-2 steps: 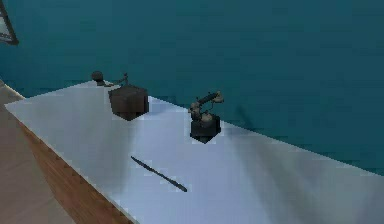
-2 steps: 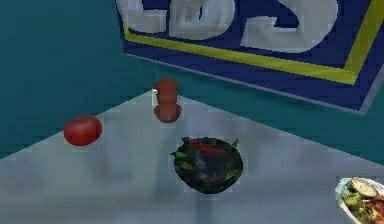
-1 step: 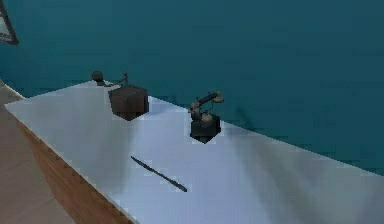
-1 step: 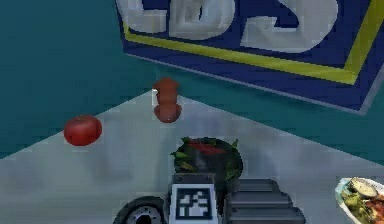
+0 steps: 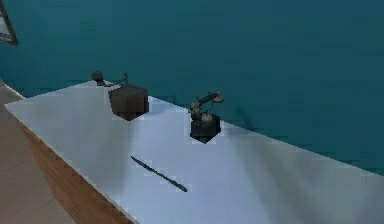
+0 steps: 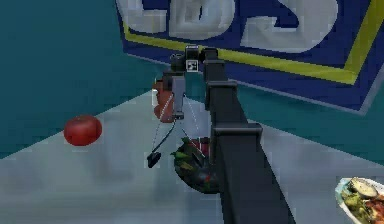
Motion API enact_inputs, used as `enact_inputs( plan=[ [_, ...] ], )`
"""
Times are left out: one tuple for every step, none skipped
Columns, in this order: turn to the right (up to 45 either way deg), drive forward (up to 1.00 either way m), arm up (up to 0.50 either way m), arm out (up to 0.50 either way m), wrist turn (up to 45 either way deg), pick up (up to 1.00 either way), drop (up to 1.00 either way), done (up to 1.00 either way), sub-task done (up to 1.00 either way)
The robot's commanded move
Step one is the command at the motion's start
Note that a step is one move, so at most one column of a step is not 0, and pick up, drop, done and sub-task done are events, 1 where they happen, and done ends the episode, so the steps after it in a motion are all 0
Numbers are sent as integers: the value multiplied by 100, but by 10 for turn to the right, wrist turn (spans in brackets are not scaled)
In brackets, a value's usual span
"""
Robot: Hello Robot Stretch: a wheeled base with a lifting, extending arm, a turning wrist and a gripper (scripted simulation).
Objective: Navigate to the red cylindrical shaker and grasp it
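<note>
1. Red with a pale part, a small upright thing (image 6: pixel 163 101) stands out against the dark gripper (image 6: pixel 160 145) in the arm side view. By colour and shape I take it for the red shaker.
2. The red shaker is right at the gripper's body, above the grey tabletop (image 6: pixel 100 190) and a little left of the picture's middle. I cannot tell whether it touches the table.
3. The two thin fingers (image 6: pixel 165 135) spread apart as they go down from the gripper's body. I cannot tell whether the gripper holds anything.
4. Just right of the gripper sit the two white squares (image 6: pixel 190 66) with black marks. From them the dark square arm (image 6: pixel 235 150) runs down to the bottom edge.
5. Below the gripper and against the arm's left side lies a dark round thing (image 6: pixel 192 165) with green and red spots. I cannot say what it is.
6. Farther left on the same tabletop rests a red round fruit (image 6: pixel 83 130), well apart from the gripper.
7. At the arm side view's bottom right corner is a plate (image 6: pixel 342 195) with food on it.
8. Behind all this, a blue banner (image 6: pixel 300 50) with big white letters and a yellow border hangs on the teal wall (image 6: pixel 60 60).
9. The forward view looks along a pale counter (image 5: pixel 260 180) with a wooden side (image 5: pixel 70 185), again before a teal wall.
10. On the counter stand a dark box (image 5: pixel 129 101) with a crank and an old telephone (image 5: pixel 205 122). They are near each other but apart.
11. A thin dark tool (image 5: pixel 158 173) lies flat nearer to the camera.
</note>
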Motion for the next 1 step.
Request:
enact_inputs(
  plan=[
    [0,0,0,0,450,0,0,0,0]
  ],
)
